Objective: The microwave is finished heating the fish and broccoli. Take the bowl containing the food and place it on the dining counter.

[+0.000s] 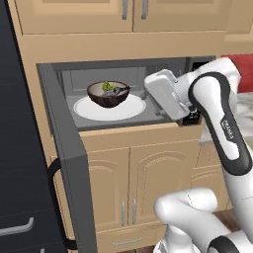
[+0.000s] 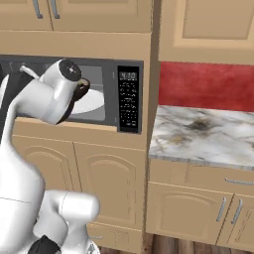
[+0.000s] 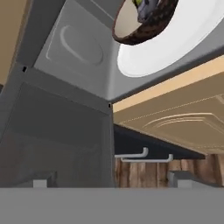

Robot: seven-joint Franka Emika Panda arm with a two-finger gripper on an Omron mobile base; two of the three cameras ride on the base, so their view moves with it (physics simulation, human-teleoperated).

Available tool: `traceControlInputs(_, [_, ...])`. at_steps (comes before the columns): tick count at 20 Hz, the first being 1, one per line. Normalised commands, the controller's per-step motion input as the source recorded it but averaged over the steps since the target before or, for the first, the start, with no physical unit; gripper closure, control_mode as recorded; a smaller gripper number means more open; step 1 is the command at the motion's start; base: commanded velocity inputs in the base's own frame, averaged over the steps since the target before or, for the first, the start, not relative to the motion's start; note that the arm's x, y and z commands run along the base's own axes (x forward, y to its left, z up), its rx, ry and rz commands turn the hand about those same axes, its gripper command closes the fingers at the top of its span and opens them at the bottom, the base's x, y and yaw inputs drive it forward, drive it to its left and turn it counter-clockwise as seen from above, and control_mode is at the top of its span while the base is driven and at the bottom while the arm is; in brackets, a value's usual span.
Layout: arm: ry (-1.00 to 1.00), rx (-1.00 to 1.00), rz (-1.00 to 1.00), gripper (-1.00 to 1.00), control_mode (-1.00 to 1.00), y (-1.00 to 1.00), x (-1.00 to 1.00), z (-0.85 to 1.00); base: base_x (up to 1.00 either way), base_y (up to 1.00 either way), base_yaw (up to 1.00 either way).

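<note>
Left base view shows you the microwave (image 1: 64, 123) w/ its door (image 1: 66, 163) swung fully out to the left, so the cavity is open for a reach. Inside, the bowl (image 1: 108, 94) sits on the white turntable plate (image 1: 109, 107), roughly centred; the broccoli (image 1: 106, 86) and fish (image 1: 115, 91) lie in it, just above the rim. Your arm's hand hangs at the cavity mouth, right of the bowl and apart from it — prob. lined up to go in from the side.

Hand view: pincer (image 3: 109, 181) is spread wide, nothing between the tips, and it looks down past the cavity's front edge; bowl is near the top of that view.

Right base view: the marble surface (image 2: 203, 134) lies right of the microwave, nothing on it that you can see.

Judgement: grasp not yet begun; bowl not yet touched.
</note>
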Motion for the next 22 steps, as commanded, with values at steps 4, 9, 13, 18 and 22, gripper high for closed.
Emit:
traceControlInputs(4, [-0.01, -0.04, -0.23, -1.00, -1.00, -0.23, 1.00, -0.44, 0.00, 0.00, 0.00])
traceControlInputs(9, [0.00, -0.01, -0.23, -1.00, -1.00, -0.29, 1.00, -0.29, 0.00, 0.00, 0.00])
traceControlInputs(13, [0.00, 0.00, -0.19, -1.00, -1.00, 0.03, 0.83, -0.13, 0.00, 0.00, 0.00])
traceControlInputs(18, [0.00, -0.01, -0.18, -1.00, -1.00, 0.10, 0.73, -0.29, 0.00, 0.00, 0.00])
traceControlInputs(22, [0.00, 0.00, -0.18, -1.00, -1.00, 0.26, 0.66, -0.23, 0.00, 0.00, 0.00])
